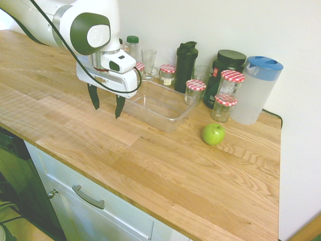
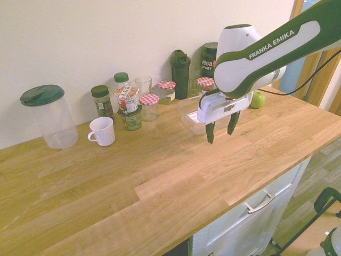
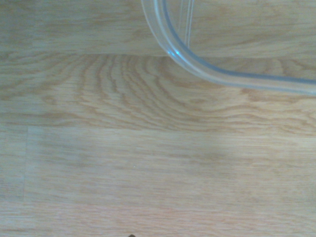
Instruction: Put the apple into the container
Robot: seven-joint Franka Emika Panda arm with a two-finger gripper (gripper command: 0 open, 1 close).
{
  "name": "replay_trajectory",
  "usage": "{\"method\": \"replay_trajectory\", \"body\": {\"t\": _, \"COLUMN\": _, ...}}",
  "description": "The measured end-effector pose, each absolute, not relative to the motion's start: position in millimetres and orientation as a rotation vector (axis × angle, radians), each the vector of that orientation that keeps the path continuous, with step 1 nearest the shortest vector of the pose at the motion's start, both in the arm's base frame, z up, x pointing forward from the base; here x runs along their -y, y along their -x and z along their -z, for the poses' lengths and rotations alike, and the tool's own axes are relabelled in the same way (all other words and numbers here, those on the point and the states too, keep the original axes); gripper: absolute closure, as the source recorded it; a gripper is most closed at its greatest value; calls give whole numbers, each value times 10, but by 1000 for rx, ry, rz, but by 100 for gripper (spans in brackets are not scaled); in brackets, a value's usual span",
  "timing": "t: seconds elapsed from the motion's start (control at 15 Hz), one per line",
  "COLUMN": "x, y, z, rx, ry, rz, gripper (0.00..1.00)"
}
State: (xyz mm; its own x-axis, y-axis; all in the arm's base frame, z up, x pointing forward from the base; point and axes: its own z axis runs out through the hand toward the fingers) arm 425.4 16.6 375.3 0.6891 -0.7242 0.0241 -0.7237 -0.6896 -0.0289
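The small glossy green apple point(image 1: 213, 134) sits on the wooden counter point(image 1: 165, 170), past the clear shallow plastic tub point(image 1: 159, 104). The two-finger gripper point(image 1: 106, 104) is hung empty, jaws spread wide, at the tub's opposite end, so the tub has to be crossed.

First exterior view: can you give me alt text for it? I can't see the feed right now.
A small glossy green apple sits on the wooden countertop, just outside a clear, shallow rectangular plastic container that is empty. The white arm's open two-finger gripper hangs over the counter at the container's other end, holding nothing. Red-checked-lidded glass jars and a blue-lidded jug line the wall.
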Motion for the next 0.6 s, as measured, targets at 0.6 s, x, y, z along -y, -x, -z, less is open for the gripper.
{"method": "replay_trajectory", "body": {"t": 0.6, "x": 790, "y": -4509, "z": -5002, "rx": -1160, "ry": 2871, "rz": 136, "gripper": 0}}
